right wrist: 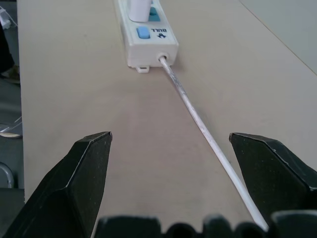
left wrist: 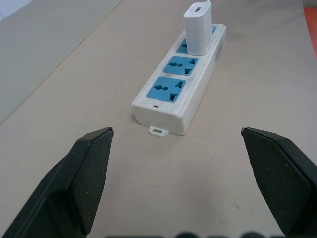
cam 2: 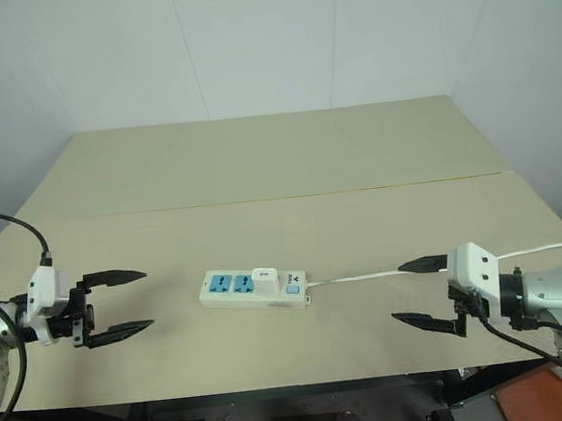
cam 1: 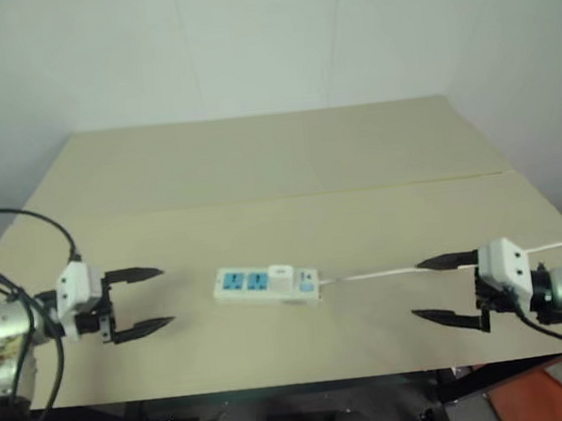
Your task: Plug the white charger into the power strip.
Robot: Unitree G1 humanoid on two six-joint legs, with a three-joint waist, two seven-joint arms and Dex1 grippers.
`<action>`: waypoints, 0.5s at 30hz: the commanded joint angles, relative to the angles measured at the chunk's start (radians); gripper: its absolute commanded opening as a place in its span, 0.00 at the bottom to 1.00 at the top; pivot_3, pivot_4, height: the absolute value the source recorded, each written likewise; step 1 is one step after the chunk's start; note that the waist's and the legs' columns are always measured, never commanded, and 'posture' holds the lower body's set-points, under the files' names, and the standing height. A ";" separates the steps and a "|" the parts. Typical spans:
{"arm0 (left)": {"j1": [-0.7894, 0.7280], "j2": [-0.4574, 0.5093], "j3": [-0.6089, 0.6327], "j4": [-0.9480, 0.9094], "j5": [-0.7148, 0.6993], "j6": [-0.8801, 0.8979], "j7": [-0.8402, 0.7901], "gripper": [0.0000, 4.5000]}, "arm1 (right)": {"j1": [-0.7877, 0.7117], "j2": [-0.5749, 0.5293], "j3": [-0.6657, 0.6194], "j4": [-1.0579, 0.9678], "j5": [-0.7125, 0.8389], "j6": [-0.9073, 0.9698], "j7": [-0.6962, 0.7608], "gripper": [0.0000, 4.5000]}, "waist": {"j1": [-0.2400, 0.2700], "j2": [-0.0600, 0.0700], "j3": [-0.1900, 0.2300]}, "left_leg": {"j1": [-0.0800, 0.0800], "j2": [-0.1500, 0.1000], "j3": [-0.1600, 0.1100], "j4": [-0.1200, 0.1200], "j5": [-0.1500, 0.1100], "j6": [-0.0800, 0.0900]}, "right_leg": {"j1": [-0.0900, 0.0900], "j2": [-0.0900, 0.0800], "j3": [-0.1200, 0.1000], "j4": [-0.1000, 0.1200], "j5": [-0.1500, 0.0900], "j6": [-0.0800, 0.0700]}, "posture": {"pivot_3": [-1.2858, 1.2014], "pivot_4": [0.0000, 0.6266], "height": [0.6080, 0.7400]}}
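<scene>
The power strip lies near the table's front middle, its thin white cord running off to the right. The white charger stands upright in the socket nearest the cord end; two blue sockets beside it are bare. My left gripper hovers open to the left of the strip, well apart from it, fingers pointing at it. My right gripper hovers open to the right, over the cord, holding nothing. The right wrist view looks along the cord to the strip's switch end.
The tan table has a seam across its middle and a front edge just below both grippers. Pale walls stand behind. Black cables loop off my left arm, and an orange object sits below the table at the right.
</scene>
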 commanded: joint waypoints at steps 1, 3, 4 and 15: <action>-0.028 0.005 0.026 -0.019 -0.013 0.015 -0.004 1.00 | 0.008 -0.024 -0.049 -0.027 -0.002 -0.011 -0.015 0.99 | -0.001 0.000 0.000 | 0.000 0.000 0.000 0.000 0.000 0.000 | 0.000 0.000 0.000 0.000 0.000 0.000 | 0.52 0.24 1.00; -0.039 0.004 0.024 -0.015 -0.011 0.019 -0.006 1.00 | 0.014 -0.026 -0.054 -0.024 -0.001 -0.013 -0.018 0.99 | 0.000 0.000 0.000 | -0.001 0.000 0.000 0.000 0.000 0.000 | 0.000 0.000 0.000 -0.001 0.000 0.000 | 0.52 0.24 1.00; -0.043 0.002 0.024 -0.013 -0.009 0.020 -0.006 1.00 | 0.017 -0.025 -0.056 -0.024 0.000 -0.012 -0.018 0.99 | 0.000 0.000 0.000 | 0.000 0.000 0.000 0.001 0.000 0.000 | 0.000 0.000 0.000 -0.001 0.000 0.001 | 0.52 0.24 1.00; -0.077 -0.006 0.018 0.002 0.000 0.020 -0.030 1.00 | 0.036 -0.022 -0.059 -0.011 -0.016 -0.029 -0.033 0.99 | 0.000 0.000 0.000 | 0.000 0.000 0.000 0.001 0.000 0.000 | 0.000 0.000 0.000 0.000 0.000 0.001 | 0.52 0.24 1.00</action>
